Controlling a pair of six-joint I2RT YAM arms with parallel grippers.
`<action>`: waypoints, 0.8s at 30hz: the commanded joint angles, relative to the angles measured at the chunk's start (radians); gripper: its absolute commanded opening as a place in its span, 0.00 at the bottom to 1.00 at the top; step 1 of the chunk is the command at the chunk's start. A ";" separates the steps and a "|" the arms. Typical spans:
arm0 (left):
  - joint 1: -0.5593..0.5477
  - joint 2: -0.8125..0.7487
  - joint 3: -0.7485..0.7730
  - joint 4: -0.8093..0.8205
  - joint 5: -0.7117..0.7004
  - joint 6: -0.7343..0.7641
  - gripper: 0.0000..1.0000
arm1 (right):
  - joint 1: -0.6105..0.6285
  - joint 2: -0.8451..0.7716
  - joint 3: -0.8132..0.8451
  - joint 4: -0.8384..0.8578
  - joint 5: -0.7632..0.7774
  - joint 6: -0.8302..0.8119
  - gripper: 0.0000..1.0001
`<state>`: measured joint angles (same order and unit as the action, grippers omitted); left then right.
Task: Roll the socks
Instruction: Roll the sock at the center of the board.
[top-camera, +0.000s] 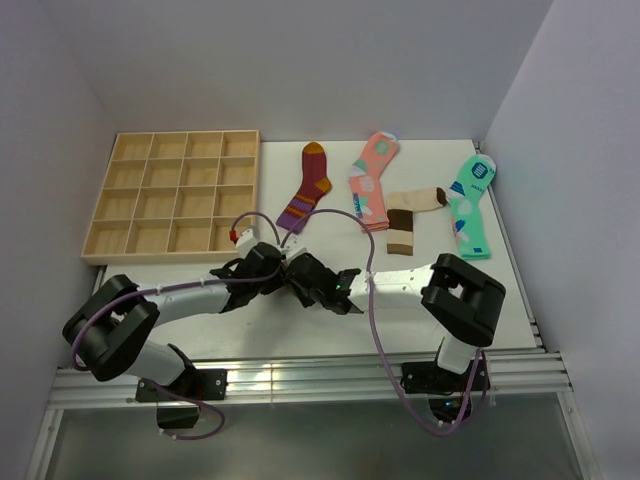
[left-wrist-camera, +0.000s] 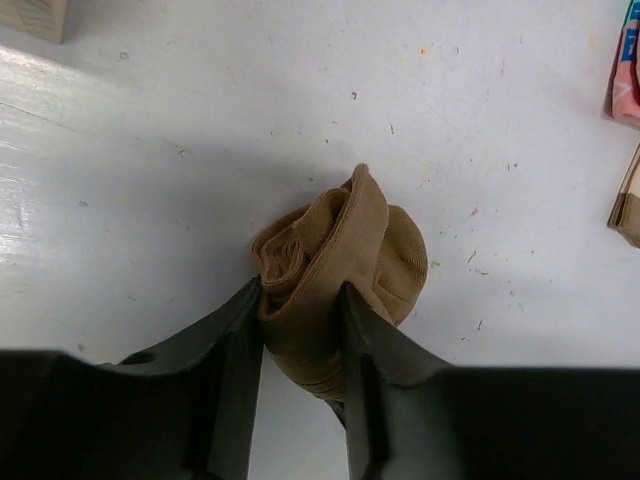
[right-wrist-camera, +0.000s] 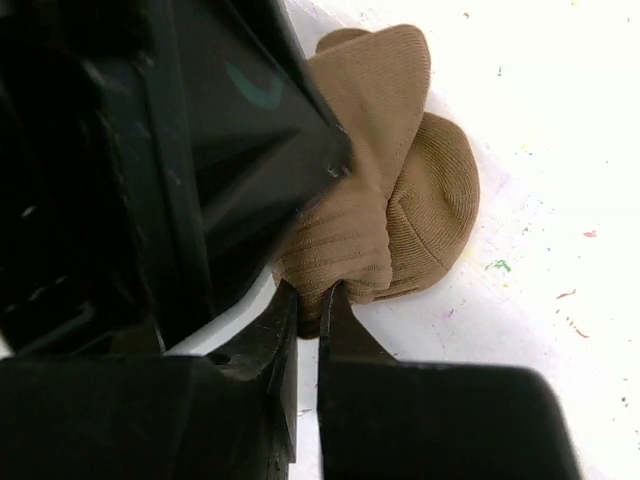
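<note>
The plain mid-brown sock (left-wrist-camera: 340, 260) is bunched into a rolled wad on the white table. My left gripper (left-wrist-camera: 300, 295) is opening around it, the roll still between both fingers. My right gripper (right-wrist-camera: 308, 295) is shut on a fold of the same sock (right-wrist-camera: 400, 190), pinching its lower edge right beside the left gripper's black body. In the top view both grippers (top-camera: 290, 270) meet at the table's middle front and hide the roll. The beige sock with dark brown toe and band (top-camera: 408, 217) lies flat at the back right.
A wooden compartment tray (top-camera: 175, 195) sits at the back left. A maroon striped sock (top-camera: 308, 186), a pink patterned sock (top-camera: 372, 178) and a mint-green sock (top-camera: 470, 205) lie along the back. Walls close in the table on three sides.
</note>
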<state>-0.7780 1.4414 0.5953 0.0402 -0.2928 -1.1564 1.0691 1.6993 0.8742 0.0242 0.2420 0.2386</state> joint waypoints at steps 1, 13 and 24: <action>-0.032 -0.035 -0.009 -0.077 0.050 0.064 0.45 | -0.017 0.063 -0.009 -0.095 -0.036 0.042 0.00; -0.032 -0.243 -0.115 -0.037 -0.037 -0.022 0.84 | -0.274 0.029 -0.037 -0.073 -0.697 0.250 0.00; -0.033 -0.273 -0.184 0.093 0.000 -0.019 0.84 | -0.428 0.123 -0.055 0.098 -1.027 0.399 0.00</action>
<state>-0.8070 1.1431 0.4076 0.0612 -0.3088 -1.1706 0.6594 1.7870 0.8375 0.1143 -0.6834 0.5865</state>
